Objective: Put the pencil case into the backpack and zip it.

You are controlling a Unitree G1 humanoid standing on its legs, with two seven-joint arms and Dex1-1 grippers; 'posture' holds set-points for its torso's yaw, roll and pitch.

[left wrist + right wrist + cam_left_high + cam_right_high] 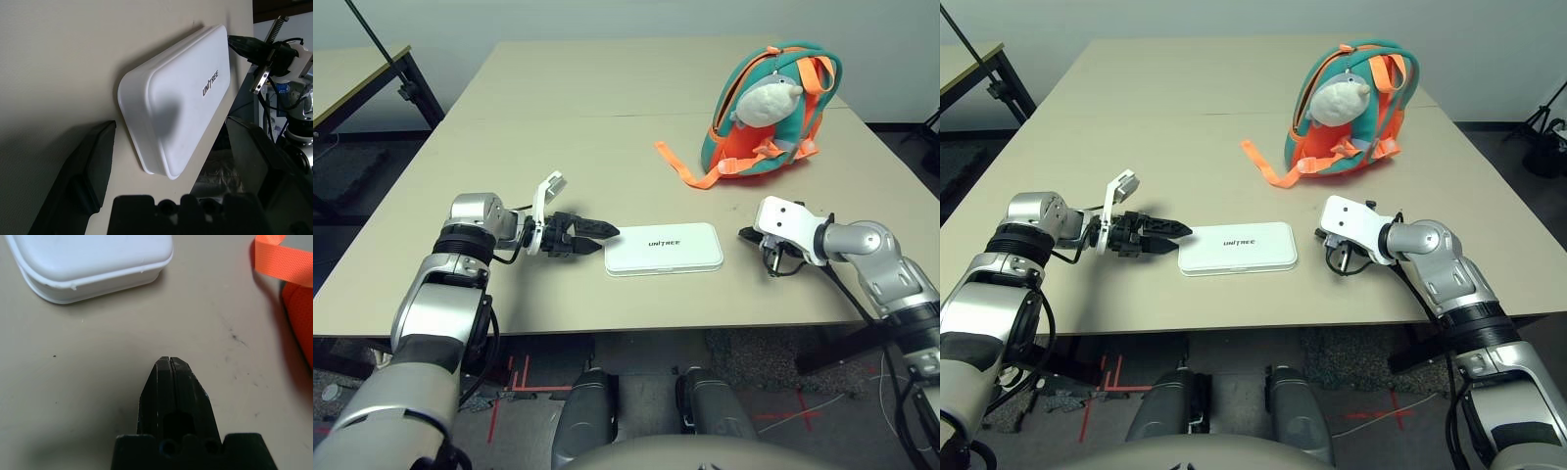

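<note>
Pencil case [664,248] lies flat on the table [558,127], near the front edge, centre, "UNITREE" lettering up, long side running left-right. Left gripper [597,231] sits just beside the case's left end, pointing right at it, fingers spread wide with nothing between them; in the left wrist view the case's short end lies between the two fingers [93,161] but not touching. Right gripper [744,234] is just off the case's right end, fingers pressed together, empty, tip over bare table. Backpack [773,113] stands upright far right, well apart from the case, grey-white plush fish charm [766,101] on its front, orange strap [690,168] trailing left onto the table.
</note>
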